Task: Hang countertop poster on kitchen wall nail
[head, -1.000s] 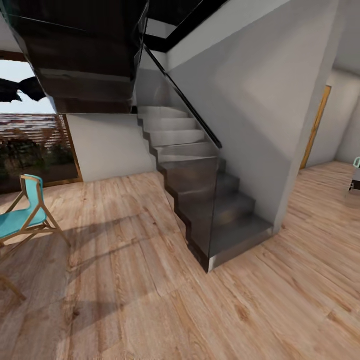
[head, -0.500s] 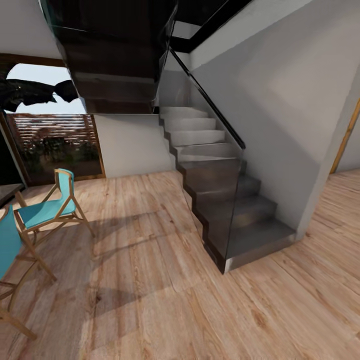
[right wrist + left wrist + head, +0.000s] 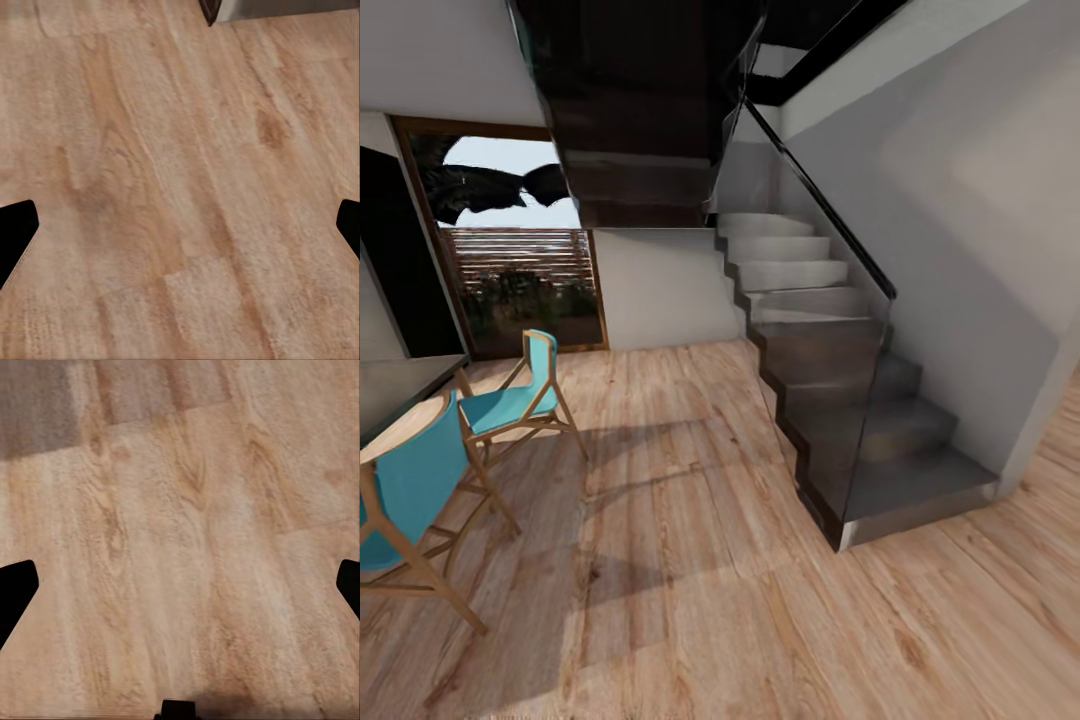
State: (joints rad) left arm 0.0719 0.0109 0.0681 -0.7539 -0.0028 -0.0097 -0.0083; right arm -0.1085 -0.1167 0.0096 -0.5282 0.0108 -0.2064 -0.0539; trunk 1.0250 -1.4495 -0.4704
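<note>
Pale wood plank floor point(image 3: 690, 560) underfoot, grey walls beyond. At two o'clock, dark staircase point(image 3: 830, 400) with glass balustrade climbing away. At nine o'clock, two teal chairs point(image 3: 510, 405) on wooden legs beside a dark table point(image 3: 400, 385) edge; behind them, at ten o'clock, tall window point(image 3: 520, 270) onto slatted fence (foliage above). Both wrist views down onto bare planks: left jaws point(image 3: 180, 592) spread wide, right jaws point(image 3: 180, 232) likewise, holding nothing. Poster's whereabouts: cannot tell.

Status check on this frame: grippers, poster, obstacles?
Both grippers open, empty, over wood floor. Poster not sighted. Staircase ahead right, teal chairs left.
</note>
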